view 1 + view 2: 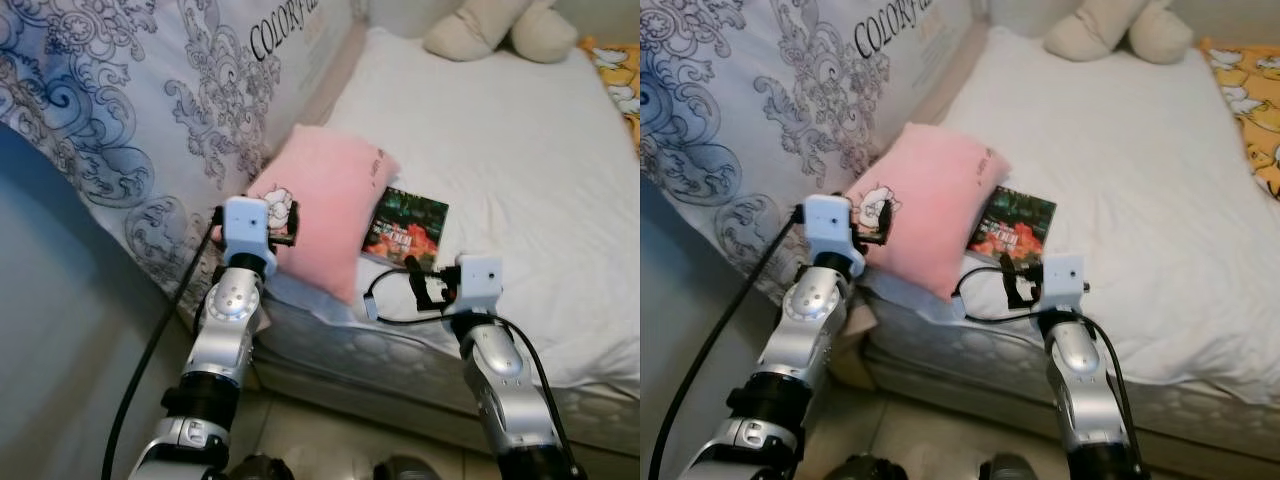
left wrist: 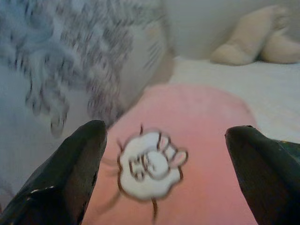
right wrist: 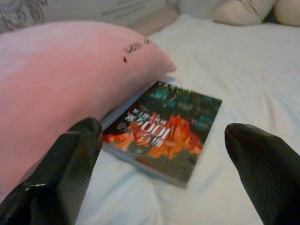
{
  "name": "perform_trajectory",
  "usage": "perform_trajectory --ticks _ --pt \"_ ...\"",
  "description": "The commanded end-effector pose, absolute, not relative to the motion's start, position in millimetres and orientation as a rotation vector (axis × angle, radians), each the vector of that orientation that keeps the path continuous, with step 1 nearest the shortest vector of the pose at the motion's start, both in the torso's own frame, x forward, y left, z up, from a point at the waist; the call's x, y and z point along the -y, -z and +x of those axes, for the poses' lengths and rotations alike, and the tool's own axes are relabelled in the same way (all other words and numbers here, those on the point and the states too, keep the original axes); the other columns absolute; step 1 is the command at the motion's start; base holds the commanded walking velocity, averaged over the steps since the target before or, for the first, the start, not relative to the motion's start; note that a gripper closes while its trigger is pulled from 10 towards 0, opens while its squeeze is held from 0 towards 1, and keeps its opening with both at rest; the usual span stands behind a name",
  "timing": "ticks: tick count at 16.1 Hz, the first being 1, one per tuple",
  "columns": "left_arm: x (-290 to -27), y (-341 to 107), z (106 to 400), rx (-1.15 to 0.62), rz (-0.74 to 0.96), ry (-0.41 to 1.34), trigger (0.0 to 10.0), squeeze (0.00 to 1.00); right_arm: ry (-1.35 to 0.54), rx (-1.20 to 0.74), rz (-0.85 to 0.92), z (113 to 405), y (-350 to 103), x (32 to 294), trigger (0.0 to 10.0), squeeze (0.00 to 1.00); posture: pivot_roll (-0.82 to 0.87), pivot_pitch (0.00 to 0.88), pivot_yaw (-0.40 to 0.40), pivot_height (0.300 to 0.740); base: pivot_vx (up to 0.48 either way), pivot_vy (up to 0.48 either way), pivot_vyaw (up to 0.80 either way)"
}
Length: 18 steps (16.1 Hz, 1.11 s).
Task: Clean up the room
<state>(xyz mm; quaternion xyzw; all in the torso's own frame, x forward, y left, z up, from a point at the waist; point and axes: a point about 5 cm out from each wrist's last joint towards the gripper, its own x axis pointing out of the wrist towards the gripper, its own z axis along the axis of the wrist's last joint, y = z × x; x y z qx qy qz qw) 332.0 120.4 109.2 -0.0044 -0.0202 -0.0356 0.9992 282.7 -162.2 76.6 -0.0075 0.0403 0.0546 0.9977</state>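
So the robot is standing at the side of a bed (image 1: 520,150) with a white sheet, and everything is sitting around the pink pillow (image 1: 325,205) near the bed's front edge. The pillow is lying tilted, its low corner hanging just past the mattress edge, with a little white cartoon patch (image 2: 150,171) on the face nearest the robot.

The left gripper (image 1: 282,224) is hovering right at that patch end of the pillow. In the left wrist view its two black fingers (image 2: 70,173) are spread wide with the pillow showing between them, so it's released and not clamping anything.

Just beside the pillow, on the side away from the big patterned duvet (image 1: 130,110), a book (image 1: 405,228) with a dark green and orange cover is lying flat on the sheet, one edge touching or tucked slightly under the pillow. The right gripper (image 1: 425,290) is sitting near the book's closest edge, fingers (image 3: 65,173) also wide apart with the book between them in its wrist view, holding nothing.

Well beyond the pillow, at the far end of the bed, a beige plush toy (image 1: 500,28) is resting, and a yellow printed blanket (image 1: 620,80) is peeking in at the far corner.
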Motion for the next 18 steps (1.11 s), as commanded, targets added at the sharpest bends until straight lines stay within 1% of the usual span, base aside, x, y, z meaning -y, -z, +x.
perform_trajectory --ticks 1,2,4,5,6,9,10,11,12,15,16,18 --pt "-123 -98 330 -0.017 -0.024 0.041 10.0 0.0 -0.119 -0.087 -0.037 277 -72 167 10.0 0.0 -0.24 0.0 0.061 0.714 0.0 -0.469 0.0" --pt "-131 -88 328 -0.043 0.007 0.021 10.0 0.0 -0.128 -0.091 -0.053 272 -69 169 10.0 0.0 -0.25 0.0 0.06 0.714 0.0 -0.469 0.0" --pt "-133 -84 327 -0.05 0.021 0.029 10.0 0.0 -0.075 -0.091 -0.05 271 -67 178 10.0 0.0 -0.25 0.0 0.062 0.714 0.0 -0.469 0.0" --pt "-132 -87 328 -0.036 0.003 0.07 10.0 0.0 -0.037 -0.083 -0.05 272 -68 186 10.0 0.0 -0.25 0.0 0.068 0.714 0.0 -0.461 0.0" --pt "-131 -87 329 -0.036 -0.011 0.076 10.0 0.0 -0.037 -0.079 -0.055 273 -69 186 10.0 0.0 -0.25 0.0 0.068 0.714 0.0 -0.461 0.0" --pt "-126 -87 329 -0.025 -0.028 0.126 10.0 0.0 -0.071 -0.081 -0.118 276 -71 179 10.0 0.0 -0.26 0.0 0.069 0.714 0.0 -0.456 -0.75" --pt "-124 -86 329 -0.025 -0.029 0.136 10.0 0.0 -0.075 -0.068 -0.161 277 -73 177 10.0 0.0 -0.27 0.0 0.068 0.714 0.0 -0.454 -0.61" --pt "-122 -87 329 -0.021 -0.031 0.147 10.0 0.0 -0.115 -0.043 -0.254 280 -76 172 10.0 0.0 -0.27 0.0 0.068 0.714 0.0 -0.45 0.0" --pt "-120 -87 330 -0.017 -0.03 0.152 10.0 0.0 -0.127 -0.03 -0.211 282 -79 168 10.0 1.0 -0.27 0.0 0.069 0.714 0.0 -0.45 0.0" --pt "-117 -87 331 -0.019 -0.022 0.155 10.0 0.0 -0.09 -0.032 -0.12 289 -82 167 10.0 1.0 -0.27 0.0 0.066 0.714 0.0 -0.449 0.0" --pt "-118 -87 332 -0.02 -0.018 0.153 10.0 0.0 -0.083 -0.033 -0.116 289 -82 167 10.0 0.0 -0.26 0.0 0.065 0.714 0.0 -0.446 0.0" --pt "-123 -89 334 -0.016 -0.006 0.111 10.0 0.0 -0.067 -0.038 -0.096 291 -81 169 10.0 0.0 -0.26 0.0 0.062 0.714 0.0 -0.437 0.0"
